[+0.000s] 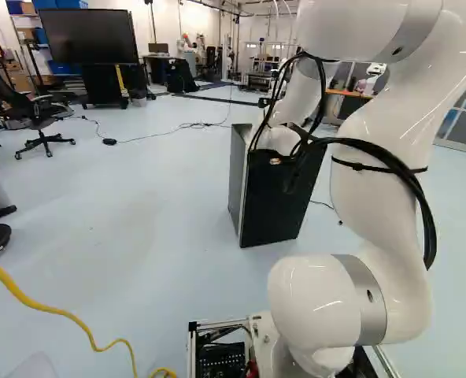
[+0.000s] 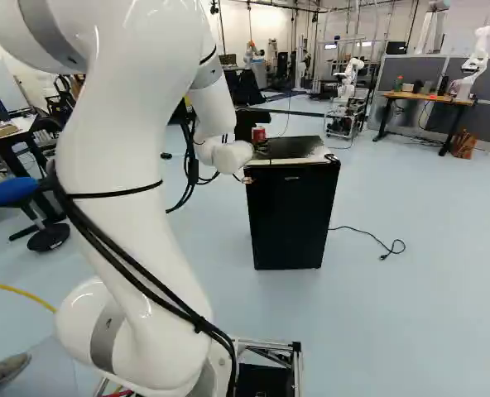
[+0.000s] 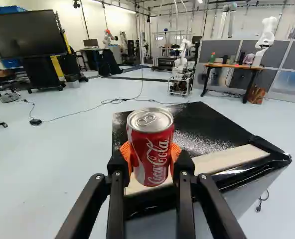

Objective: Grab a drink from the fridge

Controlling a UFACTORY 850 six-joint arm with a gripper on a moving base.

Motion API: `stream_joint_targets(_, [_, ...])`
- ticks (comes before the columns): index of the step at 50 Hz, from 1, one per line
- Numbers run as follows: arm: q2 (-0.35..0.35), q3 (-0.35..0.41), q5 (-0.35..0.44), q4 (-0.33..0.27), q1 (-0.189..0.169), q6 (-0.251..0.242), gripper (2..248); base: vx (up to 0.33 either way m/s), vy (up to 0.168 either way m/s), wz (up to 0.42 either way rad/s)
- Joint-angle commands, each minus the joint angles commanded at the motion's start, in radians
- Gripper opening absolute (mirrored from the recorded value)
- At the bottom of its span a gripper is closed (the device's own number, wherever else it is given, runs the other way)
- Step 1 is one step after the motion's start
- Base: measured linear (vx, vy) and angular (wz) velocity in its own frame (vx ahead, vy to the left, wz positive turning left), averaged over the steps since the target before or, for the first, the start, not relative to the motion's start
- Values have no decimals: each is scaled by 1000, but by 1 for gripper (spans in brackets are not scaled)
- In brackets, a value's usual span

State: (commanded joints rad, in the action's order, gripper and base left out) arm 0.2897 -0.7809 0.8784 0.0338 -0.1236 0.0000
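Can [image 3: 151,172]: because both pads [image 3: 176,153] press its sides, it sits squarely in the grasp, probably to keep it from tipping.
Gripper [image 3: 150,153]: clamped on the can, likely to carry it level.
Fridge [image 2: 290,215]: can by its top; touching or lifted clear, I cannot tell.
Lid [image 3: 150,120]: facing up.
Can's long axis: upright, base down.

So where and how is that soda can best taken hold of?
Probably by the side wall of the red can, coming in roughly level, one finger either side: it stands upright and round, with curved flanks below the lid. The gripper already clasps it that way between its orange pads.
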Motion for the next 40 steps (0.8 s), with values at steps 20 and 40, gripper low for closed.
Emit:
stream_joint_targets(20, [-164, 200, -2, -10, 36, 0, 96, 0, 0, 0])
stream_joint_targets(40, [-319, 389, -3, -19, 69, 0, 96, 0, 0, 0])
